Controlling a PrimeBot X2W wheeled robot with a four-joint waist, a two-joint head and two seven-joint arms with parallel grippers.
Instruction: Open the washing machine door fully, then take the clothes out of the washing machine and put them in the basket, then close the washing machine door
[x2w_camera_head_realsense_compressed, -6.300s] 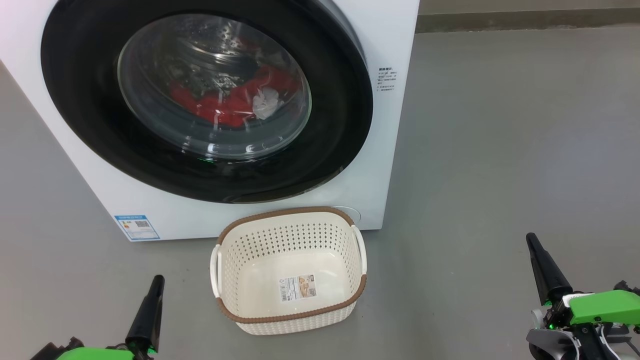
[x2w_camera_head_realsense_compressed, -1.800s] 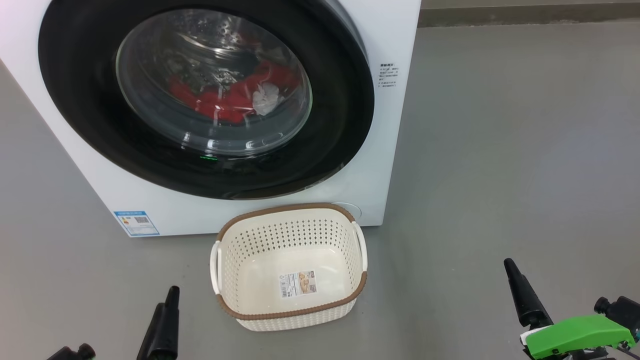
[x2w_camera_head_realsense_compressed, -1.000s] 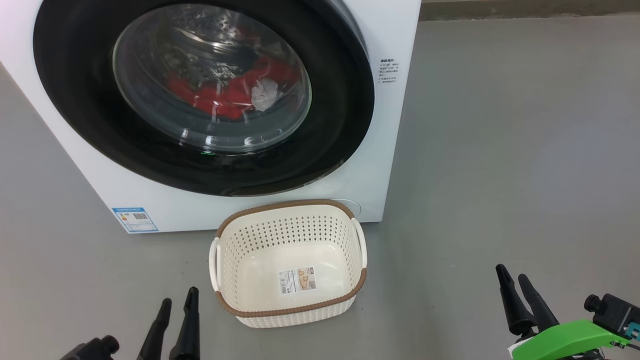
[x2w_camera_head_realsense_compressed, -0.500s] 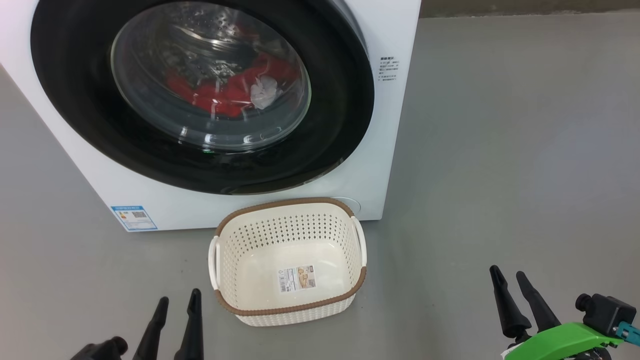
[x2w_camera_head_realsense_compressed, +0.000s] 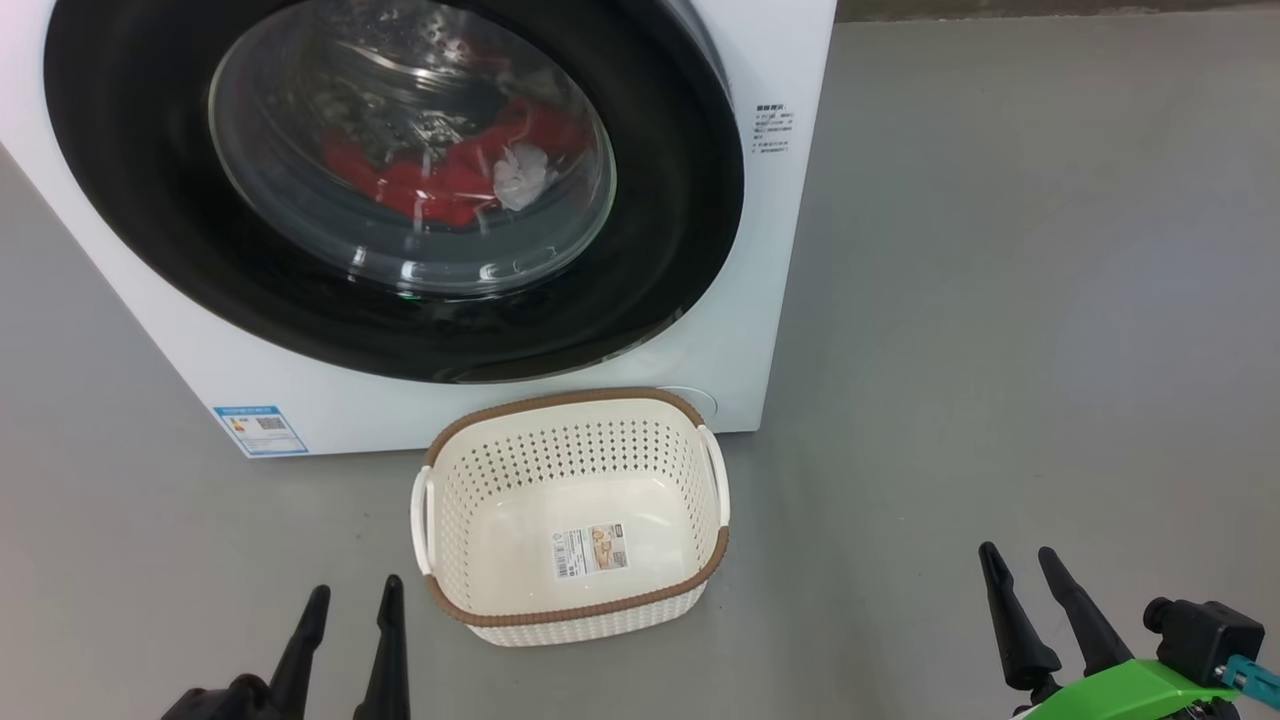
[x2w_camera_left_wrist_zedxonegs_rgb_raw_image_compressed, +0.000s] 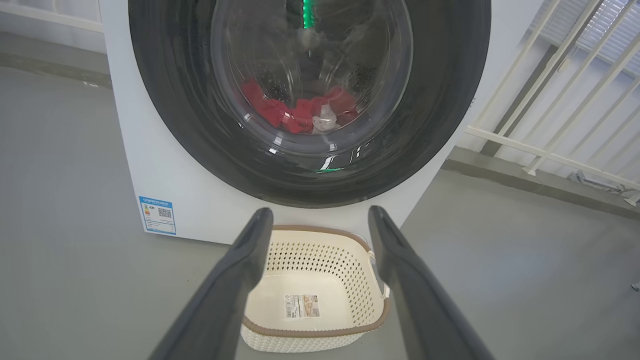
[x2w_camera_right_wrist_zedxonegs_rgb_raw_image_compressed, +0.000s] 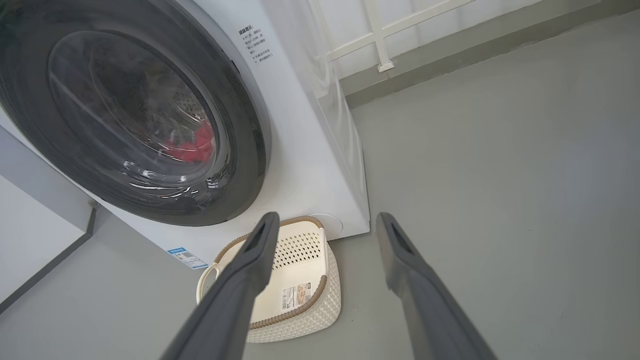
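Washing machine door (x2w_camera_head_realsense_compressed: 690, 200) sits shut against the washing machine (x2w_camera_head_realsense_compressed: 780, 300). Clothes (x2w_camera_head_realsense_compressed: 430, 185), red with 1 small white piece, lie in the drum behind the glass. Basket (x2w_camera_head_realsense_compressed: 560, 399) stands upright on the floor (x2w_camera_head_realsense_compressed: 1000, 300) just in front of the machine, below the door, with a sticker (x2w_camera_head_realsense_compressed: 590, 552) on its bottom. Left pincer (x2w_camera_head_realsense_compressed: 356, 588) is spread and pinches nothing, low and left of the basket. Right pincer (x2w_camera_head_realsense_compressed: 1017, 552) is spread and pinches nothing, well apart to the basket's right.

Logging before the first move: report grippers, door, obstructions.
Left gripper and right gripper: jaws open, empty. Washing machine door shut, clothes inside. Basket empty on floor below door; may crowd its swing.
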